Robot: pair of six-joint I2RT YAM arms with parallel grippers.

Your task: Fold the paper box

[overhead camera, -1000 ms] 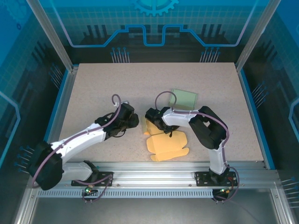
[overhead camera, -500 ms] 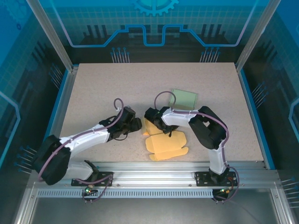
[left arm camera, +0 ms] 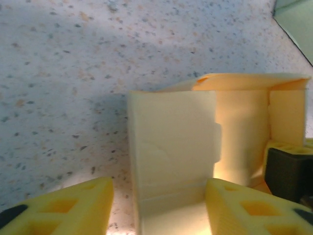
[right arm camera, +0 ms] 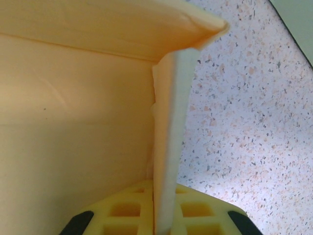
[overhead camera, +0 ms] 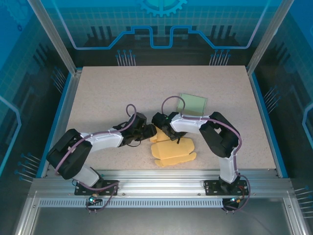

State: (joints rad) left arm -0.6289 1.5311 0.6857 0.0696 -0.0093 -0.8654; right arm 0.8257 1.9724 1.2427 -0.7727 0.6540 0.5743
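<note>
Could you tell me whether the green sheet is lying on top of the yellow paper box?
No, the green sheet lies flat on the table, apart from the paper box.

yellow paper box, partly folded, walls raised

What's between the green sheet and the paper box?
Top view: the right arm crosses that gap between the green sheet and the paper box.
</note>
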